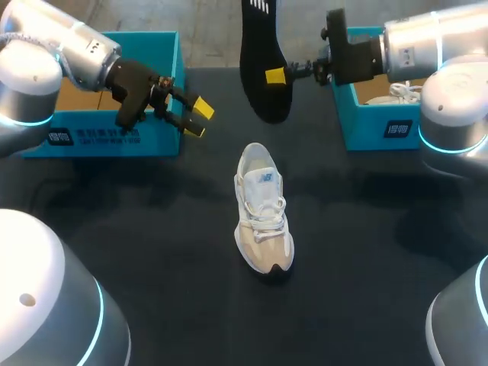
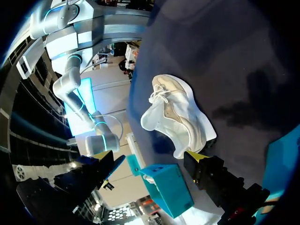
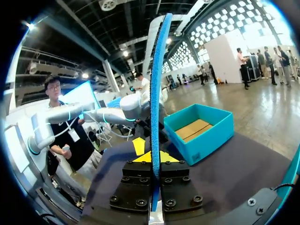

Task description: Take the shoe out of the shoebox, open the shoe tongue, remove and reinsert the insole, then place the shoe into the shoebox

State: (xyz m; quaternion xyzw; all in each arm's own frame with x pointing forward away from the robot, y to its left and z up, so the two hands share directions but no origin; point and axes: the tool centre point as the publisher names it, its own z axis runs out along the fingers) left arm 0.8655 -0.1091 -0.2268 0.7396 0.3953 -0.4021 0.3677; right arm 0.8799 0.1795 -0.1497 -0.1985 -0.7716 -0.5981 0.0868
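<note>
A white and beige shoe stands upright on the black table, toe toward the front. My right gripper is shut on the edge of the black insole, holding it in the air beyond the shoe. In the right wrist view the insole shows edge-on, blue, clamped in that gripper. My left gripper hangs open and empty to the left of the shoe, at the right side of the left shoebox. The left wrist view shows the shoe ahead of the open left gripper.
A second teal shoebox stands at the back right under my right arm, with another white shoe inside. This box also appears in the left wrist view. The left shoebox lies beyond the insole in the right wrist view.
</note>
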